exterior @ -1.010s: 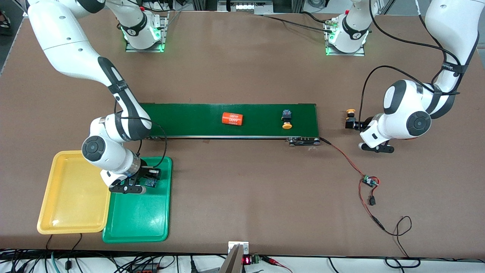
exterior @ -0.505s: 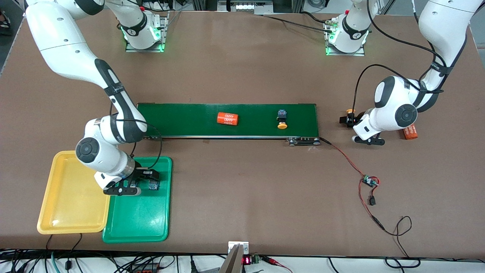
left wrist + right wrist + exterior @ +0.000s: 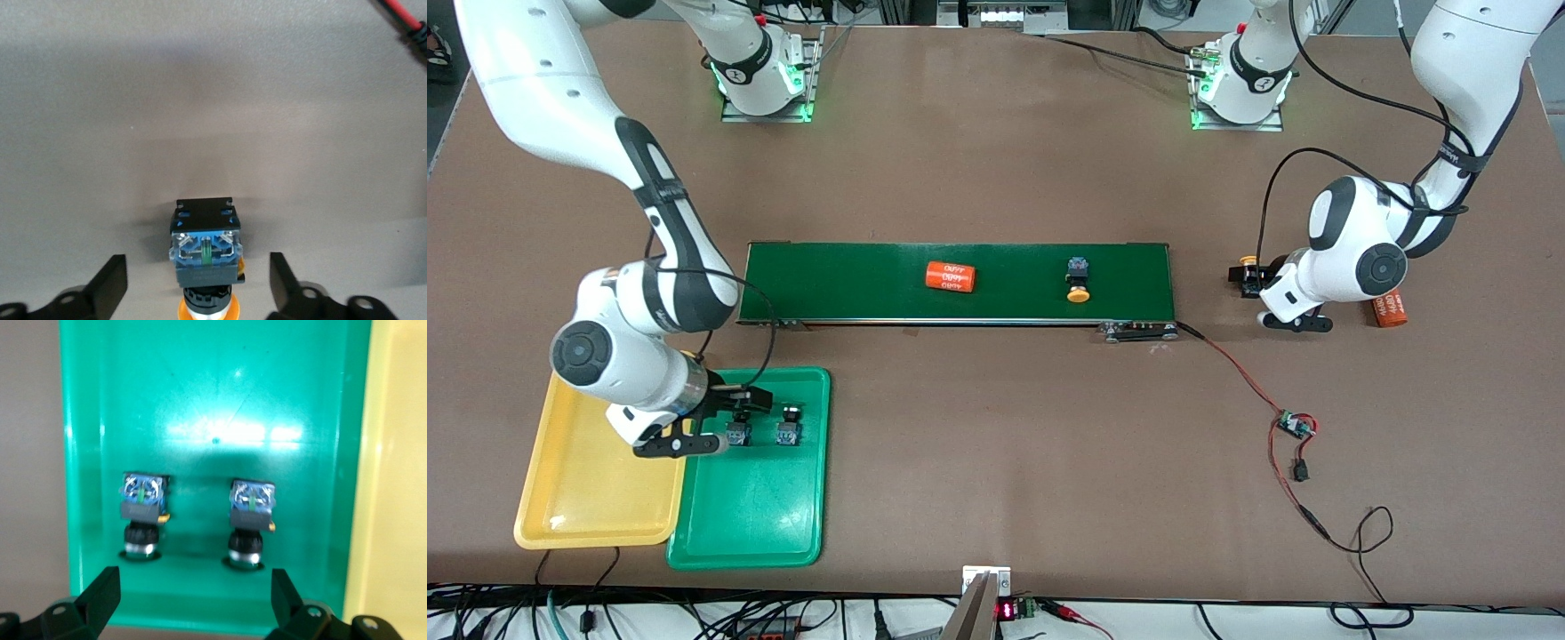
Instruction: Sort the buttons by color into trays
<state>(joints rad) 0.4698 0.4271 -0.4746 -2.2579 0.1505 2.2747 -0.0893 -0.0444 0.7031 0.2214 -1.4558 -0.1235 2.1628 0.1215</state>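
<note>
Two buttons lie side by side in the green tray. They also show in the right wrist view, caps toward the tray's rim. My right gripper is open and empty, above that rim. The yellow tray sits beside it, empty. A yellow button lies on the conveyor belt. Another yellow button lies on the table off the belt's end. My left gripper is open around it, fingers apart from its body.
An orange cylinder with white print lies on the belt, and another lies on the table by the left arm. A red and black wire runs from the belt's end to a small board.
My right gripper has drawn back from the green tray toward the yellow tray, uncovering a second button. The belt's cylinder and button have slid toward the right arm's end. My left gripper has closed in on its button.
</note>
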